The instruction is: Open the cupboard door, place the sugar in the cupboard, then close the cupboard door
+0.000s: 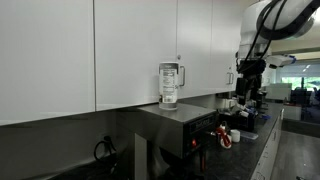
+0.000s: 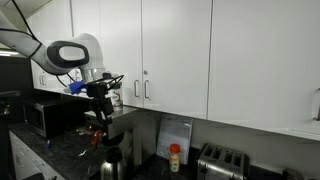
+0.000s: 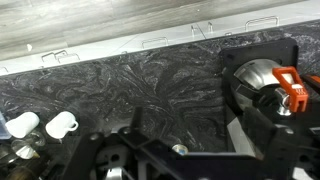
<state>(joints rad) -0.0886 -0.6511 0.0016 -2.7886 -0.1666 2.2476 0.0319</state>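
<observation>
Hanging over the dark counter [image 3: 150, 90], your gripper [image 2: 100, 98] is fully open. The sugar [image 1: 170, 85] stands on a steel machine [image 1: 180, 125] at the counter's back edge. The cupboard door [image 2: 178, 60] is closed. Two white cups [image 3: 62, 123] and a steel pot [image 3: 262, 85] sit beneath you.

In both exterior views the light is soft and seems to come from above. The cupboard door [image 2: 175, 55] is lit evenly and shows no hard glare. Below the cupboards there is heavy shadow, and the counter [image 2: 60, 150] is almost black, so small details are lost. At the far right, the open room [image 1: 300, 70] is much brighter than the near left. Both pictures are small and a little soft. In the wrist view the counter pattern is clear, a metal pot [image 3: 255, 80] carries a bright reflection, and the near bottom edge is dark and blurred.
</observation>
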